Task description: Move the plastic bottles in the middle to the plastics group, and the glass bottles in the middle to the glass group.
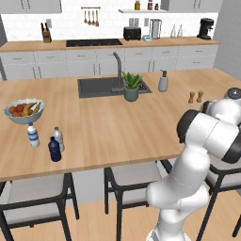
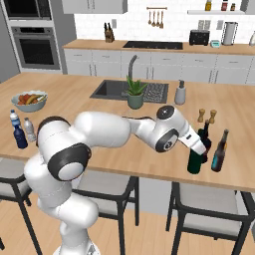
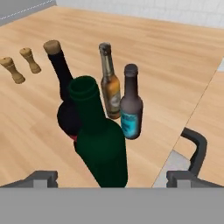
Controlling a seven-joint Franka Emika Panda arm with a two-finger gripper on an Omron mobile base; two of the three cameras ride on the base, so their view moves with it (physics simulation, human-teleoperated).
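step: green bottle (image 3: 99, 144) looks just set down at the glass group; judged release or pull-away stage
gripper: (image 3: 113, 178) fingers spread wide on either side of the green bottle's body, not pinching it; nothing held
green bottle: upright on the counter (image 3: 175, 52), right under the hand, just beside the black bottle
black bottle: (image 3: 65, 103) round body with red band and cork top, upright, touching or nearly touching the green one, can't tell which
glass group: brown bottle (image 3: 109, 83) and teal-label bottle (image 3: 131, 105) upright side by side, just behind the green bottle
small clear bottle: (image 1: 58, 139) at the far end of the counter, just beside the blue-label bottle (image 1: 32, 135) and navy bottle (image 1: 54, 149), near the fruit bowl (image 1: 23, 111)
progress: judged all three middle bottles now stand with their groups; task near done
next move: lift straight up clear of the green bottle's neck, no sideways swing; the four bottles stand tight together
risk: a finger clipping the green bottle could topple it into its neighbours
other: two small wooden shakers (image 3: 21, 65) stand close together on the counter
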